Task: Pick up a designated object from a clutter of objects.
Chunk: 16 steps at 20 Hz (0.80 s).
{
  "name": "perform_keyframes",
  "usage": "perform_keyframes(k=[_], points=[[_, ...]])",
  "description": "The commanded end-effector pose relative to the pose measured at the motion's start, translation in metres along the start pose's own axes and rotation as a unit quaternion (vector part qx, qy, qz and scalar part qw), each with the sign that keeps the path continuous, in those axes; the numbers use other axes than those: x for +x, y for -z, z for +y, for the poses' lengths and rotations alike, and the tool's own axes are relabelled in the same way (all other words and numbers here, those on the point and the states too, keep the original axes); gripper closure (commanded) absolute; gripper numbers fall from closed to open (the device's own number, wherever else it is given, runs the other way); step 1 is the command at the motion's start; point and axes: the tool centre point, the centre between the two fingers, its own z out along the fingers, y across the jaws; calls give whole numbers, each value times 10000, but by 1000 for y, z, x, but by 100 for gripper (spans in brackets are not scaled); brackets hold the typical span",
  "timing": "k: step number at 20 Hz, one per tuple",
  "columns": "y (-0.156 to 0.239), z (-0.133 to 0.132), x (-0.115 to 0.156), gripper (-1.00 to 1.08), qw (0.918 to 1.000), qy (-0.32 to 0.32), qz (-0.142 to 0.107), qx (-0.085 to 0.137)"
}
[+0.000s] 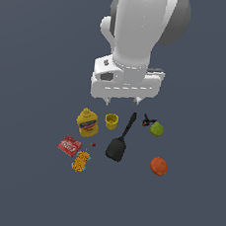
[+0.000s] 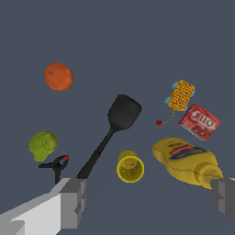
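Gripper hangs released above the yellow cup, red box on the counter at its 8 o'clock.

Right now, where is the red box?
In the exterior view, the red box lies at the clutter's left edge, below the mustard bottle, beside the speckled packet.

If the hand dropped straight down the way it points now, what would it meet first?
Probably the yellow cup, which lies between the hand's open fingers in the wrist view; depth is unclear, and the black spatula's handle runs close beside it.
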Motion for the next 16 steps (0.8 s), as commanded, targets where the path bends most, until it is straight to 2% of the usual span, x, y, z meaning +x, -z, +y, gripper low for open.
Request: perform_keyframes(k=[1, 8, 16], points=[[-7, 8, 4, -92, 9999, 160, -5, -27], [-36, 41, 17, -92, 9967, 809, -25, -109], [-76, 84, 30, -92, 9859, 1668, -50, -163]])
